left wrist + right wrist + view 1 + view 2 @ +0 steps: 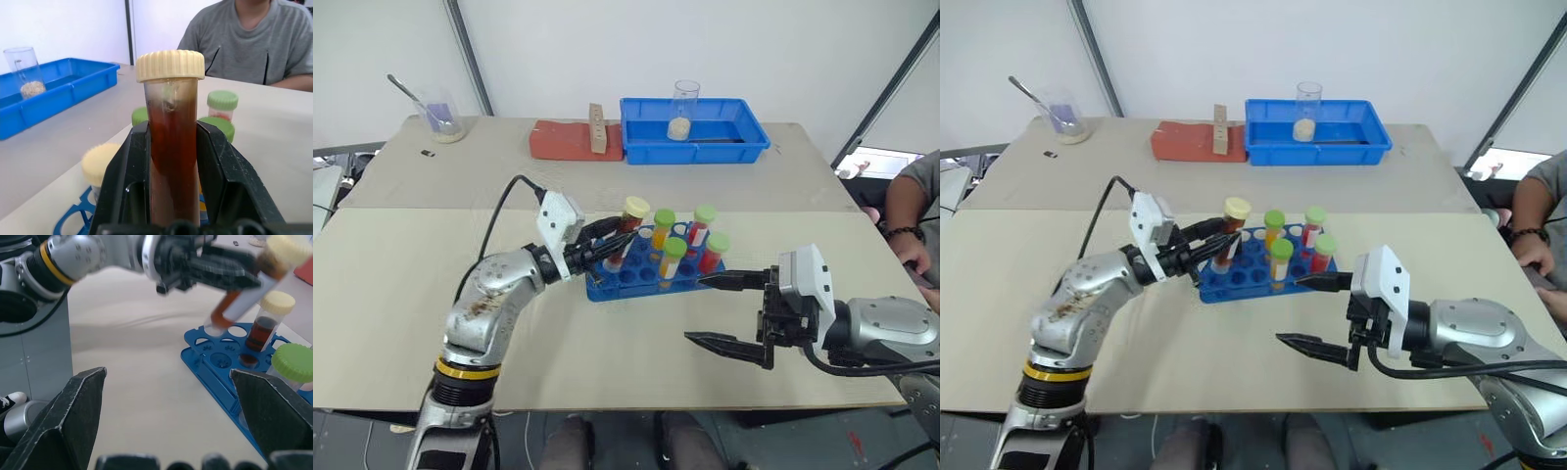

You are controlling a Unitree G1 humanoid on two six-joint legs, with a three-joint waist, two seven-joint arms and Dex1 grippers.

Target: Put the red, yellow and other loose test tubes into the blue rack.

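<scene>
Pinching dark tube (625,235), left end effector (607,245) over blue rack (646,279); right end effector (729,313) spread.

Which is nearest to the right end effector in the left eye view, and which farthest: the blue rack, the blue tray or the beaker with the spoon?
1. The blue rack, just beyond the right end effector and to its left.
2. The blue tray, at the table's far edge.
3. The beaker with the spoon, at the far left corner.
</scene>
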